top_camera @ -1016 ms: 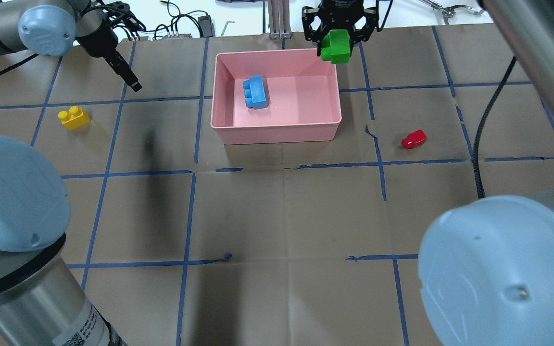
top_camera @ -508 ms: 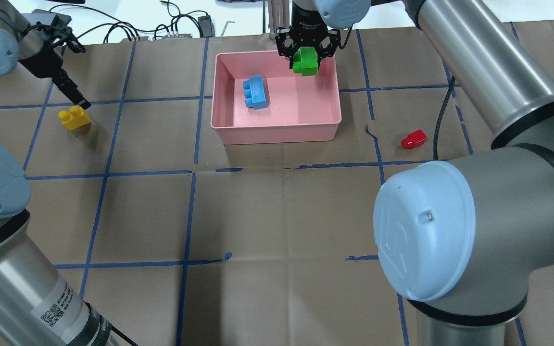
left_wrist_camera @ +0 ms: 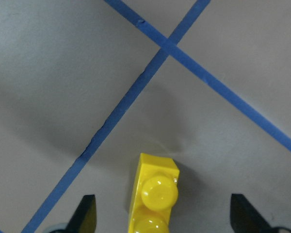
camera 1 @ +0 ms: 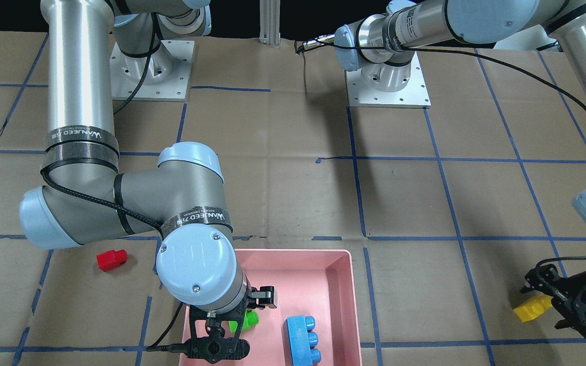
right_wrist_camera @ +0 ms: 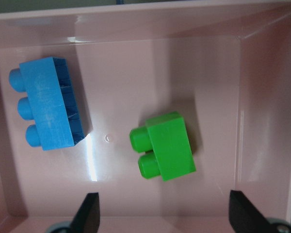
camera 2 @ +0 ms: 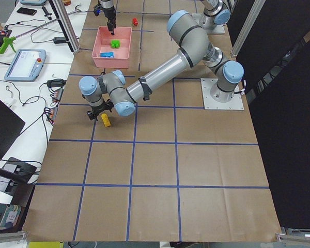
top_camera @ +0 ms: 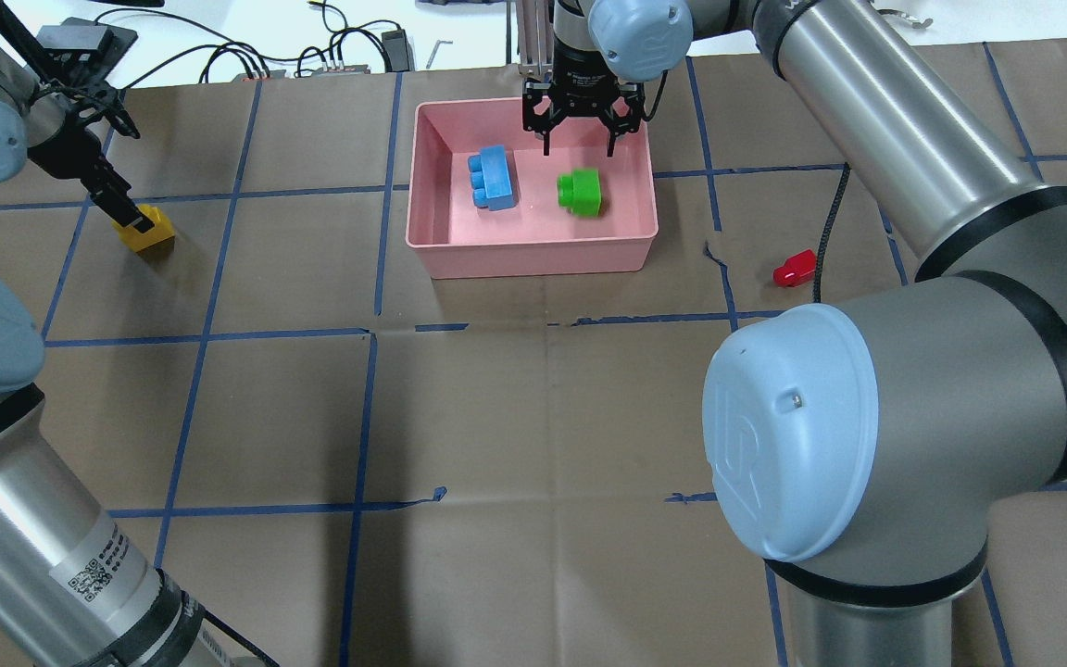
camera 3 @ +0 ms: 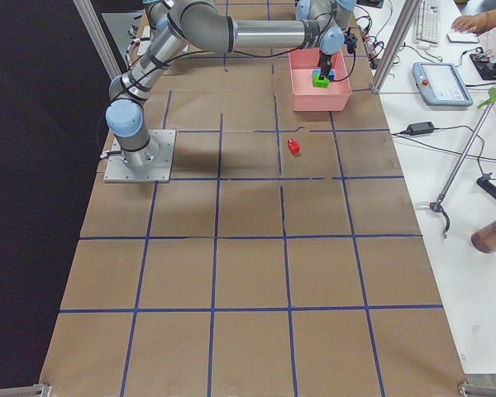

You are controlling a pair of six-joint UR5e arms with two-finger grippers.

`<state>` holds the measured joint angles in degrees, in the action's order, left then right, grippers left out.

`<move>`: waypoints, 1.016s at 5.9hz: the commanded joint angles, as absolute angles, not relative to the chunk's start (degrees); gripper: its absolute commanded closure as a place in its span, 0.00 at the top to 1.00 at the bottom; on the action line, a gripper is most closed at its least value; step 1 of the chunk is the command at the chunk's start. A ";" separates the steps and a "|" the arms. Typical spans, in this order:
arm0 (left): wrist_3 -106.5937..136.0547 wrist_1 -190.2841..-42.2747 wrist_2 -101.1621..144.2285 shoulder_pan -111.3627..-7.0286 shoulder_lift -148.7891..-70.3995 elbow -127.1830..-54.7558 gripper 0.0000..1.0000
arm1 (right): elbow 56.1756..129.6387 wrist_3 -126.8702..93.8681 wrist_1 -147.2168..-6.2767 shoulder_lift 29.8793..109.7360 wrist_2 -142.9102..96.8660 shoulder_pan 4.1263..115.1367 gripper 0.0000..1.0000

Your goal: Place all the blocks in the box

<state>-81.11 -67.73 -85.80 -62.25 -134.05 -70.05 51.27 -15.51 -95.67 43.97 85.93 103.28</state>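
Left gripper (left_wrist_camera: 165,216) open above yellow block (left_wrist_camera: 153,199); right gripper (top_camera: 578,141) open and empty over box (top_camera: 533,259).
Yellow sits studs-up on the table, well apart from the box, with the open fingers still above it and neither touching. Green (top_camera: 581,192) and blue (top_camera: 493,177) lie in the box; red (top_camera: 796,269) lies outside. Judged light, rigid, smooth plastic: clamp the flat side walls squarely, below the studs, or it may slip.

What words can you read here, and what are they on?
"WANJEED": on the black strap around the right arm.
"WANJEED": on a second strap nearer that arm's wrist.
QR label on the left arm: print too small to read.
Band on the left arm: too blurred to read.
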 commanded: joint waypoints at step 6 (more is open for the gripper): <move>-75.98 -70.44 -87.80 -63.18 -130.63 -73.30 0.11 | 60.58 -4.00 -81.74 62.79 87.71 95.21 0.99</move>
